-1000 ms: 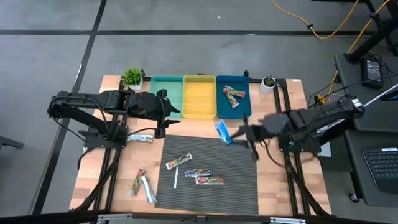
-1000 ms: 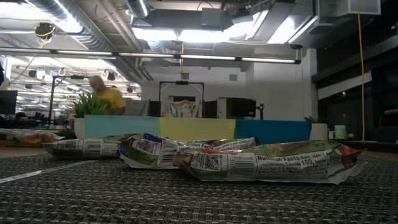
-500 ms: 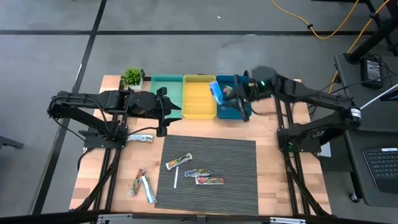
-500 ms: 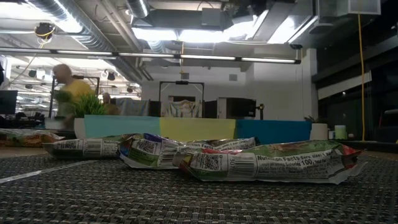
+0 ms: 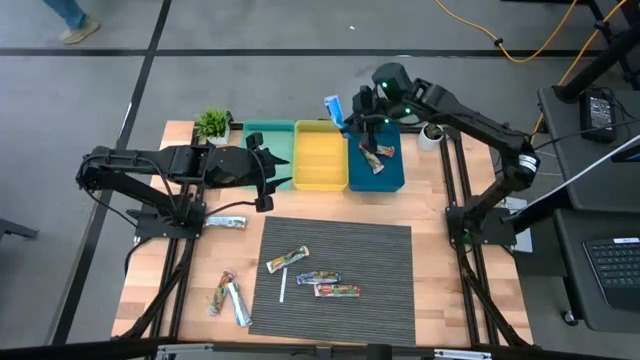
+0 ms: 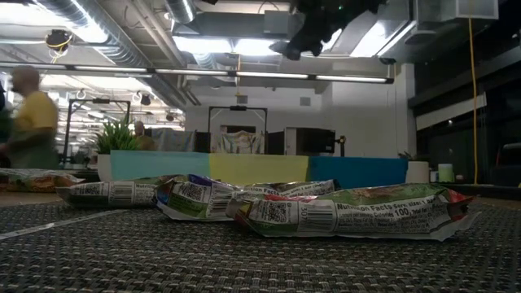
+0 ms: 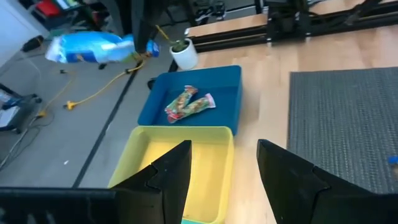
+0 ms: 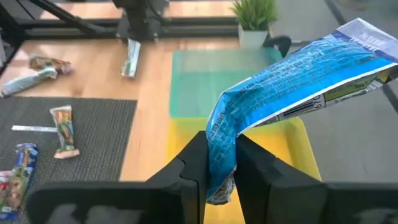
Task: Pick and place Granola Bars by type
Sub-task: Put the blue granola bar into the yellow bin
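Observation:
My right gripper is high above the far rims of the yellow bin and blue bin, shut on a blue granola bar. Two multicoloured bars lie flat in the blue bin. Three multicoloured bars lie on the grey mat. A silvery bar and two more bars lie on the wood to the mat's left. My left gripper is open and waits beside the green bin. My right gripper pinches the blue bar by one end between its two fingers. It comes slanting down from the table's right. The bar is lifted clear and juts out past the fingertips, its free end in the air.
A thin white stick lies on the mat. A small plant and a white pot stand at the far corners. The green and yellow bins hold nothing that shows. A person walks in the room behind.
My right gripper has carried the blue bar from beside the mat's far right corner toward the table's far edge, over the blue bin to above the bins' far rims. It stayed shut on the bar. A person has crossed the room behind.

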You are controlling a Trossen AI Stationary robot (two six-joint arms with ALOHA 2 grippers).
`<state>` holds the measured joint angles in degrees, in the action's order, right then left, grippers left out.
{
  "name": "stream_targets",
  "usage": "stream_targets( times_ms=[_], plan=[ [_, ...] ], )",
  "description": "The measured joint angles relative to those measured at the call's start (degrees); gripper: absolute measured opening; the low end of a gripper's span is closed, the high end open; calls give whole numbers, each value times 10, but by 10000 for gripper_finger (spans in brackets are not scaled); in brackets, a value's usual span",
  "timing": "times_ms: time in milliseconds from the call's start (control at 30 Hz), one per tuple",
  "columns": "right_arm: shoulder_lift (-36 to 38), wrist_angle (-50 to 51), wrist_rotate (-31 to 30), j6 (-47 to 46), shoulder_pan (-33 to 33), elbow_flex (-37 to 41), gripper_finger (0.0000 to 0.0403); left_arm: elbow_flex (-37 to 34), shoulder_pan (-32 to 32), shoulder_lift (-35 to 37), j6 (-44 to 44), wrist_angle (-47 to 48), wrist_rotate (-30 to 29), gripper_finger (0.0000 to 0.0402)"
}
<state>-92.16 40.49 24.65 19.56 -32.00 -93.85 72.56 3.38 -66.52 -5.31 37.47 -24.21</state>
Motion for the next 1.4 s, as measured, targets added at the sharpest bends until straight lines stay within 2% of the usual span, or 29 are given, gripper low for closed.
stream_targets(
  times_ms=[233,567,733,1400],
  plan=[
    [-47,2,1,5,-18,-1,66,0,0,0,17,0,-1,175],
    [-185,-38,-3,30,-39,0,66,0,0,0,26,0,-2,175],
    [-231,-37,-34,30,-37,0,66,0,0,0,28,0,-2,175],
    [-265,-37,-41,34,-38,0,67,0,0,0,30,1,-2,175]
  ],
)
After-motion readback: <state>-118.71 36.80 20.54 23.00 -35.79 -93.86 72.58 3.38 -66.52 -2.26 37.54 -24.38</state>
